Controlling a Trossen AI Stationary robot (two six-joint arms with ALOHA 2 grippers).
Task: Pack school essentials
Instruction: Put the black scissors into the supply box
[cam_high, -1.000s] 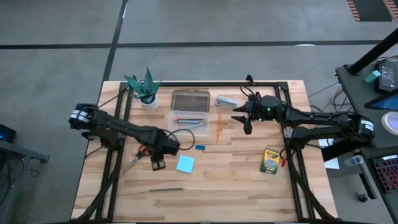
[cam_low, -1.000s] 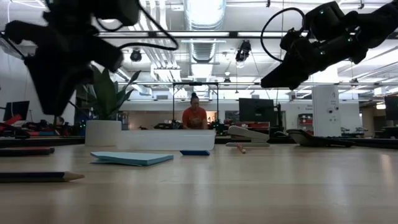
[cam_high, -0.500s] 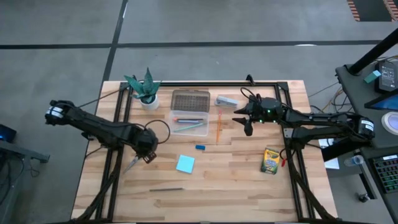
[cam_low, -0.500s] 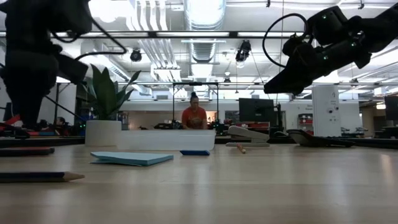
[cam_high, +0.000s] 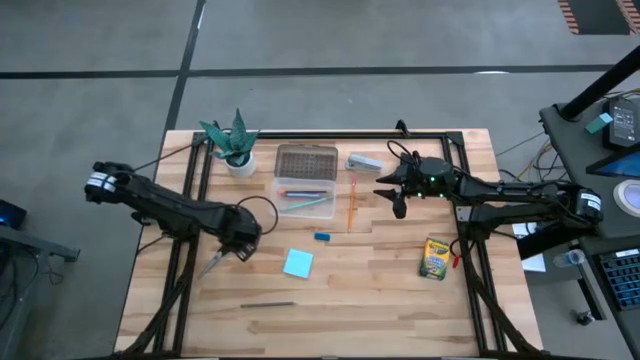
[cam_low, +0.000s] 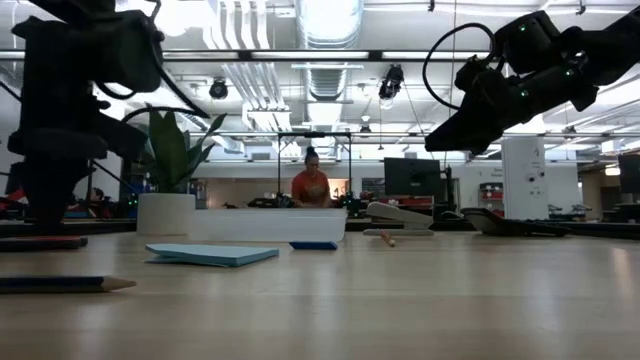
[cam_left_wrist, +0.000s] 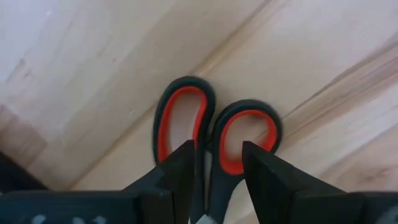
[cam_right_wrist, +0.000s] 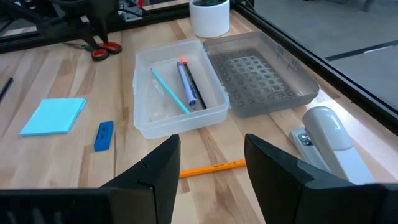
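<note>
The red-handled scissors (cam_high: 216, 262) lie flat on the table at the left, and their two handle loops (cam_left_wrist: 214, 127) show in the left wrist view. My left gripper (cam_high: 240, 246) is open and points down over the handles, one finger on either side of where the loops meet (cam_left_wrist: 208, 155). My right gripper (cam_high: 398, 202) is open and empty in the air at the far right, above the orange pencil (cam_high: 352, 200). The clear box (cam_high: 305, 196) holds several pens (cam_right_wrist: 185, 82). The blue eraser (cam_high: 321, 237), light-blue notepad (cam_high: 298, 263), crayon box (cam_high: 434, 258) and grey pencil (cam_high: 265, 305) lie loose on the table. My left gripper comes at the scissors from above, pointing down, with its open fingers (cam_left_wrist: 181, 168) astride the base of the handle loops. I cannot tell whether the fingers touch the handles. The scissors lie flat on the table.
The box's grey lid (cam_high: 306, 160) lies beside it toward the far edge. A grey stapler (cam_high: 365, 161) and a potted plant (cam_high: 235, 145) stand along the far edge. Black frame rails (cam_high: 185, 250) run down both sides. A person (cam_low: 312, 187) is in the room behind.
My left gripper has gone from beside the notepad toward the table's left edge and now stands over the scissors' handles. The scissors and the other things have stayed where they were.
</note>
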